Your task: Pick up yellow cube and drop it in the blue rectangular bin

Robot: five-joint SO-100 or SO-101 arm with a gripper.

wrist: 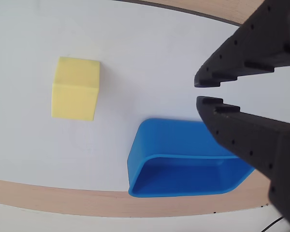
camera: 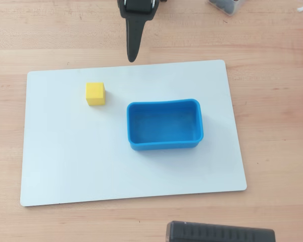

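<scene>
The yellow cube sits on the white board, up and to the left of the blue rectangular bin, a small gap apart. The bin is empty. My gripper hangs over the wooden table just beyond the board's far edge, pointing down, with its jaws nearly together and nothing between them. In the wrist view the cube lies at the left, the bin at the bottom middle, and my gripper comes in from the right, above the bin and well apart from the cube.
The board lies on a wooden table. A black ribbed object sits at the near edge below the board. A small container stands at the top right corner.
</scene>
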